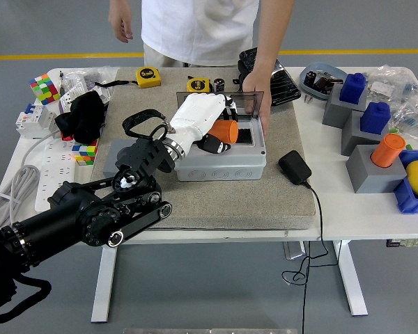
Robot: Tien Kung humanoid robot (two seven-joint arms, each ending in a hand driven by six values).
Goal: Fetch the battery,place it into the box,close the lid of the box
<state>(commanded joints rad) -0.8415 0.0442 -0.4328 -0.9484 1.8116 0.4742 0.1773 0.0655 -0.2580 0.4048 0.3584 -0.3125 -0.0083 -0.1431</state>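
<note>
My left hand (pixel 212 129), white with black fingers, is shut on an orange cylinder battery (pixel 224 131) and holds it low over the open grey box (pixel 219 165) on the felt mat. The box's clear lid (pixel 247 104) stands raised at its far side. A person at the far side of the table has a hand (pixel 259 94) resting on the lid's right end. My right hand is out of view.
A black power adapter (pixel 293 167) with its cable lies right of the box. Tape measures (pixel 148 76) and a black case (pixel 273 69) sit behind it. Grey stands with blue and orange parts (pixel 376 156) are at the right; a black strap, cubes and a power strip at the left.
</note>
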